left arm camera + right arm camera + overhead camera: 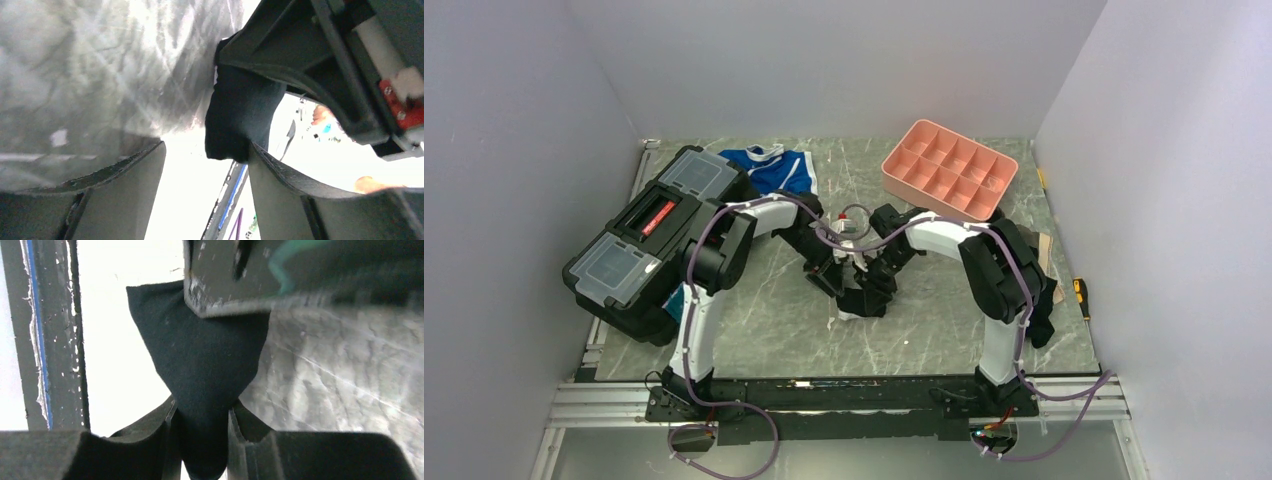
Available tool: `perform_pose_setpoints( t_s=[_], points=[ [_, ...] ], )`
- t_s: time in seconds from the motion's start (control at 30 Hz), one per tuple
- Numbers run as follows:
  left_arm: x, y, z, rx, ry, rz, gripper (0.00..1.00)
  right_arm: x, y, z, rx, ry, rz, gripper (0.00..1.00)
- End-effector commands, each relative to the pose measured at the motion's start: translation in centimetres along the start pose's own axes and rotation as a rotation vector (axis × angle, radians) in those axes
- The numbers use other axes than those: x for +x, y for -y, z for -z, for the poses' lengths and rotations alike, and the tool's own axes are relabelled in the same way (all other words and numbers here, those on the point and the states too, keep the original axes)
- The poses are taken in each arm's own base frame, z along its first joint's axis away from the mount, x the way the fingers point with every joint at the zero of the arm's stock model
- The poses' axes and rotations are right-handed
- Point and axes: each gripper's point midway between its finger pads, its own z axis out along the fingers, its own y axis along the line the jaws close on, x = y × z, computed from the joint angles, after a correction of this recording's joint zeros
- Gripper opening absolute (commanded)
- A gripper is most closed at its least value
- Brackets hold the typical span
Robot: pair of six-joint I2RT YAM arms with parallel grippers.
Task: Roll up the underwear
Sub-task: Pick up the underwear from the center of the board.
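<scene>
**Top view.** The underwear (864, 302), a small black bundle, sits at the centre of the frame where both grippers meet. Whether it rests on the table (944, 330) or hangs just above it cannot be told.

**Right wrist view.** The right gripper (202, 406) has its jaws clamped on a gathered point of the cloth, which fans upward from the pinch toward top centre.

**Left wrist view.** The left gripper (207, 149) has its jaws apart. The cloth hangs at centre frame, against the tip of the finger (280, 185) on the right side, not pinched.

**Handling, as judged.** The cloth is a light, soft, limp knit with no shape of its own, so a roll is likely to loosen unless pinned. It is not fragile and should slip little. It is best held through all layers at the bundle's end, not by one loose edge.
</scene>
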Motion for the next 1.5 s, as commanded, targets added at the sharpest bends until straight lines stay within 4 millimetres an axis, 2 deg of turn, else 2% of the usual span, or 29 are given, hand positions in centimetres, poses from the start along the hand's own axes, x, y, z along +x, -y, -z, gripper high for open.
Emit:
perform_pose_setpoints(
  t_s=[0.0,0.27,0.43,0.63,0.9,1.07,1.23,1.47],
  points=[
    [-3.2,-4.7,4.2,-0.220,0.135,-0.194,0.72,4.9,-2.8,0.7,-0.112,-0.132,-0.218,0.00],
    [-4.5,-4.6,5.7,-0.221,0.199,-0.202,0.73,4.5,-5.1,1.6,-0.202,-0.094,-0.250,0.00],
    [-4.8,-4.5,6.1,-0.232,0.231,-0.206,0.72,3.8,-5.3,2.8,-0.224,-0.031,-0.275,0.00],
    [-5.3,-4.2,7.5,-0.275,0.287,-0.240,0.71,2.7,-4.3,5.5,-0.174,0.063,-0.292,0.00],
    [-5.9,-3.1,8.9,-0.323,0.318,-0.295,0.70,1.1,-2.3,10.6,0.066,0.157,-0.301,0.00],
    [-6.3,-2.5,9.5,-0.343,0.337,-0.318,0.69,0.7,-1.2,13.1,0.208,0.169,-0.324,0.00],
    [-6.7,-2.0,10.3,-0.382,0.373,-0.353,0.69,0.6,2.3,17.8,0.478,0.222,-0.402,0.00],
    [-6.6,-1.4,10.9,-0.401,0.384,-0.375,0.69,0.0,6.7,27.0,0.812,0.386,-0.514,0.00]
  ],
)
